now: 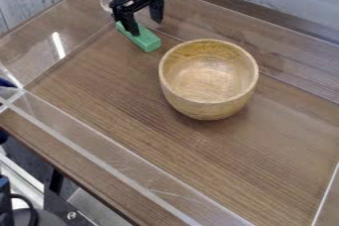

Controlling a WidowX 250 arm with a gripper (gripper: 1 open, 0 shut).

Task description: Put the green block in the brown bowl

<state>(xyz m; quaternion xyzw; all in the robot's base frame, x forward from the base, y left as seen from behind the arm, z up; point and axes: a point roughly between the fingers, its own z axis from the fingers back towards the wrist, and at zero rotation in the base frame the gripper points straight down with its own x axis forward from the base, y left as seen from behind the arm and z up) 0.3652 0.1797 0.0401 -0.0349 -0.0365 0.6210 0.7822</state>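
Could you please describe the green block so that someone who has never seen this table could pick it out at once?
Start at the round brown bowl in the middle of the wooden table, then look up and to the left toward the far corner. There, directly under the open black hand, lies the green block, flat on the wood. It is the only bright green thing here, a small bar far smaller than the bowl.

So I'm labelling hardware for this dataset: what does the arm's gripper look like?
The gripper is black all over, a blocky dark body at the top edge of the picture with two slim black fingers pointing down from it. No markings, stickers or coloured parts show, and any cables are too small or dark to make out. The rest of the arm is cut off by the frame.
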